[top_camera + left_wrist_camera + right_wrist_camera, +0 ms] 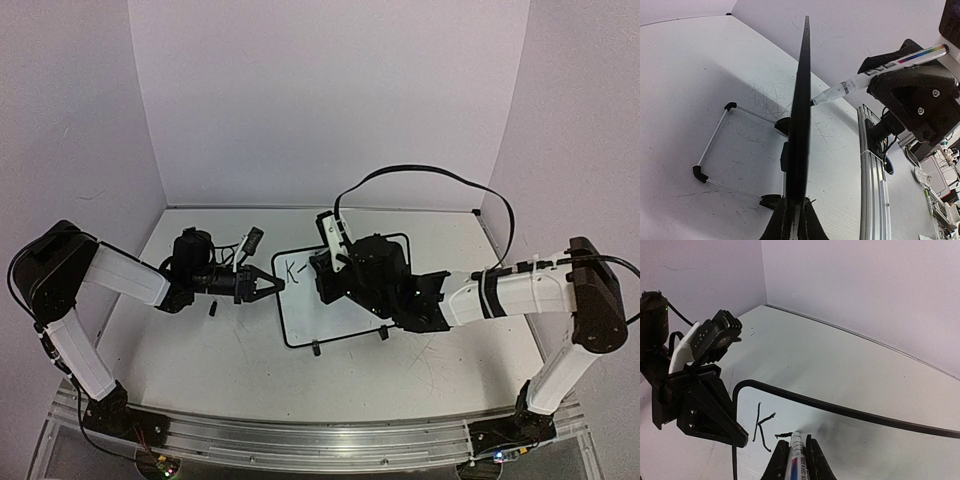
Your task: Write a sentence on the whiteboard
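Clamps black-framed white board (335,315) at 9 o'clock in left gripper (275,286); pinches white marker (798,462) in right gripper (796,442) beside handwritten "K" (761,425).

— Left arm (120,275) folds at a raised elbow and reaches toward the centre, left gripper (266,285) held level, fingers pinched together.
— And the right arm (520,290)?
— Mirrored: forearm stretched inward, right gripper (335,272) tipped downward, fingers clamped tight.
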